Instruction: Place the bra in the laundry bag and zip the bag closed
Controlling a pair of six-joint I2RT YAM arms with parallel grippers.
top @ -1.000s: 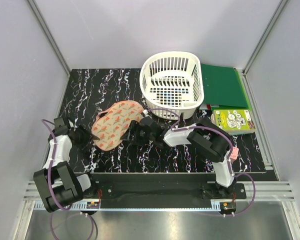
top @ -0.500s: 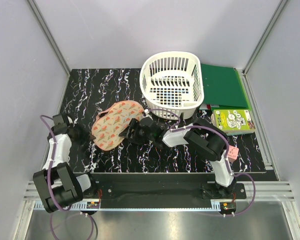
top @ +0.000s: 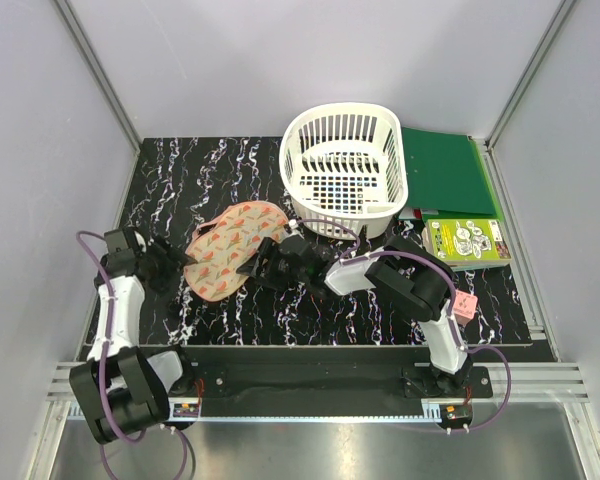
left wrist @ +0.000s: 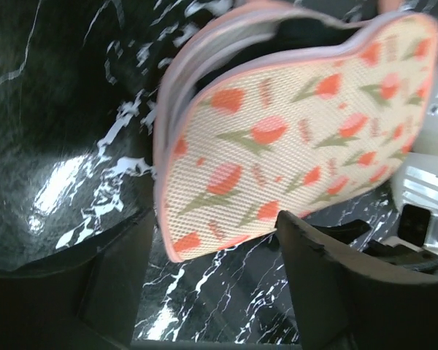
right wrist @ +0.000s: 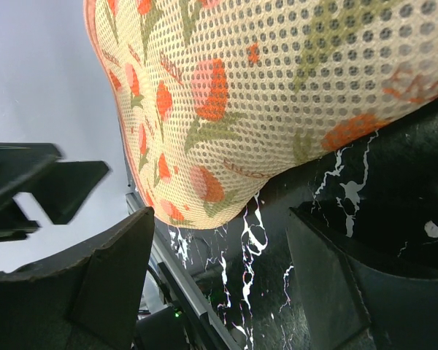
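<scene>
1. Position: the laundry bag (top: pixel 232 248) lies flat on the marbled black table (top: pixel 180 170), just in front of the white slotted basket (top: pixel 342 108). The left gripper (top: pixel 175 268) is at its near-left end and the right gripper (top: pixel 255 262) is at its right edge.
2. Jaws: both pairs stand apart and neither is clamped on anything. In the left wrist view the bag's rounded end sits between the left fingers (left wrist: pixel 117 270). In the right wrist view the bag hangs just ahead of the right fingers (right wrist: pixel 343 284).
3. Bra: it cannot be picked out with certainty. A dark mass (left wrist: pixel 314 25) shows through the gaping seam and may be the bra inside the bag.
4. Step judged: getting a hold on the bag so the zip can be drawn, since the pink zipper trim (left wrist: pixel 204 44) stands parted.
5. Method advised:
   - Pinch the trim itself, not the loose mesh panel.
   - Have one gripper anchor the end while the other finds the slider, which is not visible here.
   - Pull along the curve of the seam.
   - Keep the dark fabric clear of the teeth.
6. Materials: the bag is open-weave peach mesh printed in red and green. It is soft, oval and slightly domed, with pale grey lining at the opening. It is likely to slide on the glossy table and buckle under a push.
</scene>
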